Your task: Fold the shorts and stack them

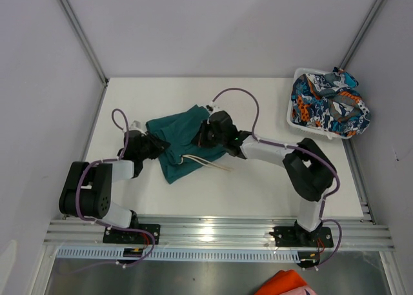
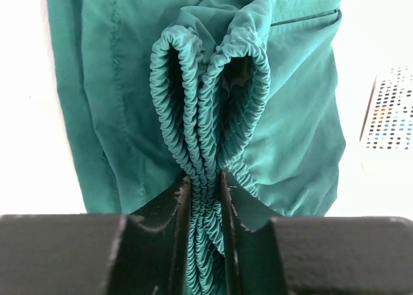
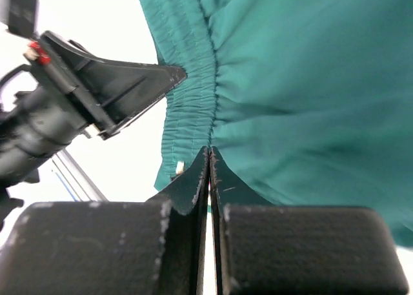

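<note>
The teal-green shorts (image 1: 184, 140) lie bunched on the white table (image 1: 258, 185), their pale drawstring (image 1: 208, 162) trailing toward the front. My left gripper (image 1: 155, 148) is at their left edge. In the left wrist view it (image 2: 205, 179) is shut on a thick wad of gathered waistband (image 2: 193, 101). My right gripper (image 1: 203, 135) is over the middle of the shorts. Its fingers (image 3: 210, 154) are pressed together, with nothing between them. The printed shorts (image 1: 329, 104) sit crumpled in the basket (image 1: 292, 117) at the back right.
The white mesh basket (image 2: 390, 111) stands at the table's back right corner. An orange cloth (image 1: 284, 283) lies below the rail in front of the arm bases. The left arm's finger (image 3: 129, 82) shows in the right wrist view, touching the waistband.
</note>
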{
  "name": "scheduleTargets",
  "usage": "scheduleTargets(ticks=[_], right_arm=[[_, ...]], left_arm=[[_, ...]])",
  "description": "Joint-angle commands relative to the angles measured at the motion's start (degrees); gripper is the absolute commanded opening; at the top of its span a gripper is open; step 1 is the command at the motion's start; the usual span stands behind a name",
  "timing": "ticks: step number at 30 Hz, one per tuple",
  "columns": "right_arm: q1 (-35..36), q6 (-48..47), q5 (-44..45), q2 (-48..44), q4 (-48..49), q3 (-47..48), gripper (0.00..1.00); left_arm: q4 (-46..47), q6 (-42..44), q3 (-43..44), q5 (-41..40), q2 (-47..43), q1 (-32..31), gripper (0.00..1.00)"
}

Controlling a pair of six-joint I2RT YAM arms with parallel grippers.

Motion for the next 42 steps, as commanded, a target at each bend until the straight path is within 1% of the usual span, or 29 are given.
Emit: scheduleTargets(ticks=[1,3,4,5,9,12,17,19,20,21,23,25,27,28,30,31,32,33,34,35,36,38,40,42], right_arm=[[-2.5,-2.7,2.7,-7.9,1.0,-3.6,0.0],[-4.4,-3.5,2.3,-10.2,0.0,-5.6,0.0],[-5.1,-4.2,2.1,-10.3,-0.5,-6.0,0.0],[-6.3,-4.4,1.8,-10.5,-1.8,-6.2,0.0],[-8.3,-5.8,2.3,-11.1,-1.4,-10.4,0.0],[-10.0,-5.7,1.4,-10.3,0.2,-11.8,0.0],[-10.9,-6.2,-1.8,-6.8,0.8,-9.0,0.01],[-11.1,-6.3,-2.1,-4.8,0.5,-7.3,0.01],[-11.1,-6.4,-2.0,-4.3,0.0,-7.0,0.01],[-11.2,-6.3,-2.1,-3.7,-0.2,-6.9,0.01],[-11.4,-6.1,-2.1,-2.8,-0.4,-7.5,0.01],[-11.5,-5.7,-1.9,-3.0,0.6,-8.9,0.01],[-11.7,-5.2,-1.8,-4.4,2.7,-11.7,0.01],[-11.8,-5.0,-1.6,-4.7,3.1,-12.3,0.01],[-12.1,-5.0,-1.5,-5.5,3.1,-12.9,0.01],[-12.1,-5.0,-1.5,-5.8,3.2,-12.9,0.01],[-12.2,-5.0,-1.5,-6.2,3.4,-13.0,0.01],[-12.2,-5.0,-2.0,-6.3,3.7,-13.1,0.01],[-12.2,-5.0,-2.2,-6.5,4.4,-12.9,0.01],[-12.2,-4.6,-2.4,-6.4,4.5,-12.7,0.01],[-12.2,-4.5,-2.7,-6.3,4.6,-12.1,0.01],[-12.2,-4.0,-3.7,-5.8,4.9,-11.4,0.01],[-12.2,-3.8,-4.0,-5.4,4.6,-10.6,0.01],[-12.2,-3.6,-4.2,-4.7,4.6,-10.5,0.01]], left_arm=[[1.8,2.6,3.3,0.7,0.4,-0.3,0.23],[1.2,3.0,3.9,1.5,0.4,-0.2,0.16],[1.1,3.2,4.8,2.9,0.5,-0.2,0.05],[0.8,3.3,4.9,3.6,0.4,-0.1,0.01],[0.8,2.5,6.2,8.9,-0.5,0.4,0.0],[0.4,1.1,7.3,12.7,-1.3,0.7,0.0],[-0.3,-2.3,9.5,18.1,-3.4,1.9,0.0],[1.4,-5.7,8.7,22.0,-3.5,2.7,0.0],[4.6,-7.0,8.1,23.1,-3.5,3.7,0.0],[5.7,-9.3,7.2,24.2,-3.7,3.7,0.0],[8.5,-10.7,5.6,26.6,-3.8,6.6,0.0],[8.7,-11.2,3.8,28.3,-3.5,7.9,0.0],[12.9,-13.0,1.4,29.5,-1.5,9.8,0.0],[18.0,-14.0,-0.3,31.1,-0.2,10.3,0.0],[23.5,-16.9,-2.1,33.1,5.6,12.0,0.0],[30.6,-18.2,-3.6,34.8,7.8,12.5,0.0],[34.1,-20.2,-4.4,35.5,10.1,13.2,0.0],[36.9,-21.0,-4.8,35.9,14.7,13.5,0.0],[42.2,-21.8,-5.2,36.3,17.0,13.5,0.0],[44.9,-23.6,-5.2,37.1,19.1,13.5,0.0],[49.9,-24.6,-5.1,37.4,23.1,13.5,0.0],[54.8,-28.0,-5.1,38.6,26.4,13.5,0.0],[58.6,-29.2,-5.1,38.9,29.4,13.5,0.0],[57.8,-28.9,-5.1,38.9,29.9,13.5,0.0]])
